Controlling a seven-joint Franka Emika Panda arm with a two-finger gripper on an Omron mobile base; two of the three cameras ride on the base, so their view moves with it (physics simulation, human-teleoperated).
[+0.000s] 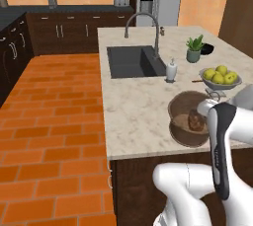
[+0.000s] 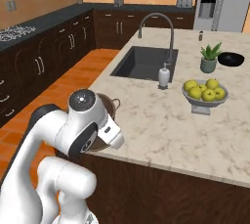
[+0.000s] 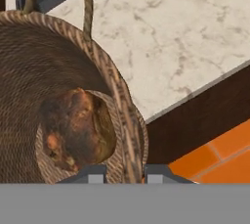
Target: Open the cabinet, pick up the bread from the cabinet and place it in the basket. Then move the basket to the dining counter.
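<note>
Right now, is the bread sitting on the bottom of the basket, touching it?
Touching. The hand view looks down into the basket, and the bread lies on its woven floor with no gap beneath it.

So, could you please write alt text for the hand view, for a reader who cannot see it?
A woven brown basket seen from above holds a dark brown bread on its bottom. The gripper straddles the basket's near rim, above the edge of the pale marble dining counter, with orange floor tiles below.

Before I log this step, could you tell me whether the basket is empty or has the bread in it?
It holds the bread: the dark lump lies on the floor of the basket, inside its rim, with the basket held above the dining counter's edge.
</note>
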